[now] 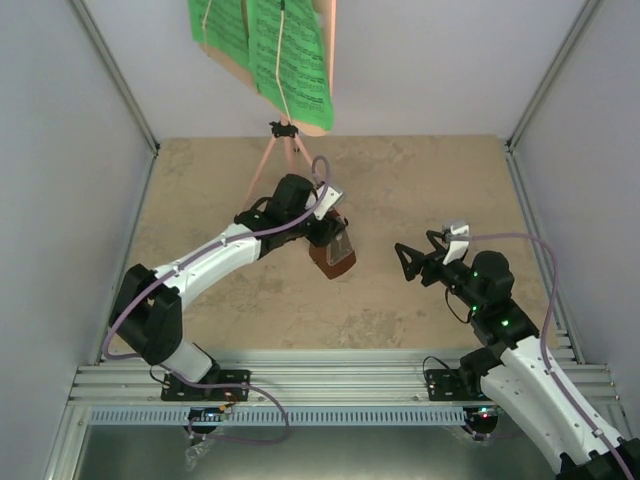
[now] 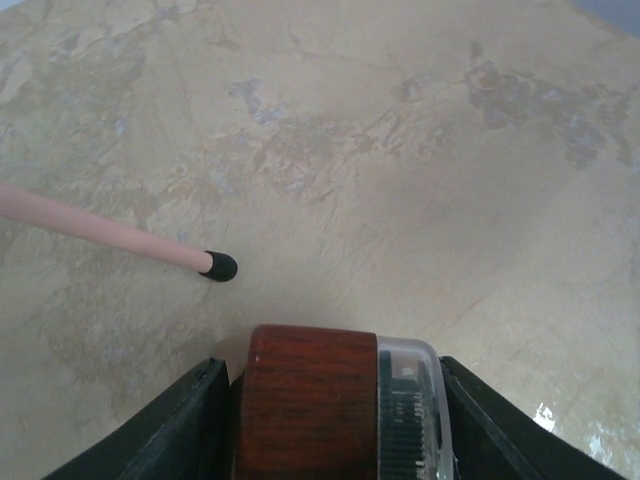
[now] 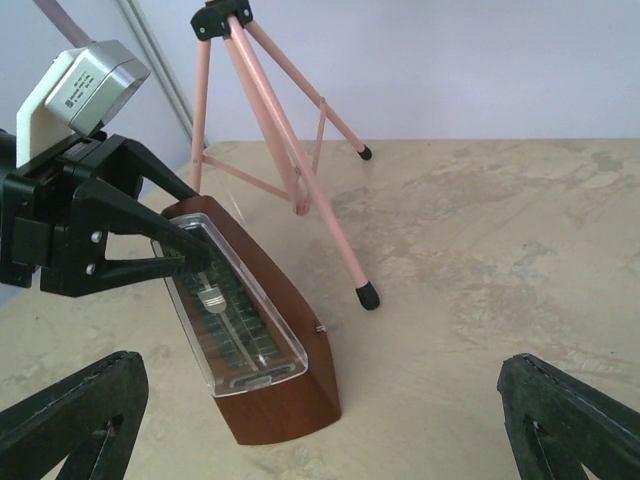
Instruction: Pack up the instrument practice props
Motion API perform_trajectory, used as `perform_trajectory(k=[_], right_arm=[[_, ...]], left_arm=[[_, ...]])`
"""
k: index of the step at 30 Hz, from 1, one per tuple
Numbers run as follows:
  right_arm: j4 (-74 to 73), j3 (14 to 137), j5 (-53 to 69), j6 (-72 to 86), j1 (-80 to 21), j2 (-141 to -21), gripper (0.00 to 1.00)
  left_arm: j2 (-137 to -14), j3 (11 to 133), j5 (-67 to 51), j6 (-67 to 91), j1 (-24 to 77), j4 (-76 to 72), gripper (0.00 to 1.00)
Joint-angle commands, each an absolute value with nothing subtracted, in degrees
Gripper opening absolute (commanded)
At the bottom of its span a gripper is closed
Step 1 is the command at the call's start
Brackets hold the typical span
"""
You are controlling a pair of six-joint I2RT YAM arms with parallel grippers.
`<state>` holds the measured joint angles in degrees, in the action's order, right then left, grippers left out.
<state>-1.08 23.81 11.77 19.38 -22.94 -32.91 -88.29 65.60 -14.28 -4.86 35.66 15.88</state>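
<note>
Left end effector (image 1: 332, 234): clamped on the metronome (image 3: 268, 352), a finger on each side, and it's gripping up near the narrow end.
Metronome position: mid-surface, tilted over, just in front of the music stand (image 1: 284, 142). I can't tell whether its base is clear of the surface (image 1: 430, 180).
Right end effector (image 1: 403, 264): fingers wide apart, holding nothing, hanging just right of the metronome.
Slip risk: here's the big one. The body tapers, and one finger lies across the smooth clear front cover. With a lift or swing, the weight of the broad base could slide it down out of the grip.
Drop consequence: a fall onto the hard surface could crack that cover or jolt the pendulum behind it.
Stand risk: the nearest stand leg (image 2: 218, 266) plants its black foot just beside the grip. A sideways sweep by the left arm could clip it.
Topple risk: the green pages (image 1: 285, 60) sit high on the desk. Nudge a leg and the whole stand could tip, scattering the sheets.
Arm clash: both arms are close together at centre, so carrying the metronome rightward risks bumping the waiting right end effector.
Destination: no box or case shows in any view, so the carry may be long, with more time for a loose grip to fail.
</note>
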Motion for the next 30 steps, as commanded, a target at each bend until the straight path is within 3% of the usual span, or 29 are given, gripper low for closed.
perform_trajectory(k=[1, 8, 14, 18, 22, 26, 30], right_arm=[[-7.32, 27.63, 13.15, 21.32, -22.7, -32.32, 0.98], [-13.65, 31.4, 14.93, 24.54, -22.68, -33.48, 0.98], [-15.23, 30.41, 14.65, 24.73, -22.68, -33.3, 0.98], [-16.04, 29.69, 14.89, 24.72, -22.68, -33.22, 0.98], [-16.29, 29.43, 15.27, 23.95, -22.68, -33.31, 0.98], [-17.91, 30.15, 13.65, 23.99, -22.68, -32.89, 0.98], [-18.37, 31.26, 13.6, 23.37, -22.68, -30.62, 0.98]], left_arm=[[-84.96, 64.95, 1.72, 7.88, 40.87, 14.21, 0.49], [-80.97, 62.92, 20.16, 27.33, 48.58, 17.34, 0.52], [-83.47, 63.92, 26.73, 33.94, 53.91, 21.66, 0.54], [-83.5, 63.42, 24.56, 34.8, 54.4, 21.49, 0.63], [-82.79, 61.62, 18.63, 31.86, 54.4, 17.59, 0.84], [-80.69, 61.43, 14.24, 28.75, 54.4, 15.44, 0.98], [-77.53, 62.52, 5.03, 21.83, 52.15, 15.64, 0.99]])
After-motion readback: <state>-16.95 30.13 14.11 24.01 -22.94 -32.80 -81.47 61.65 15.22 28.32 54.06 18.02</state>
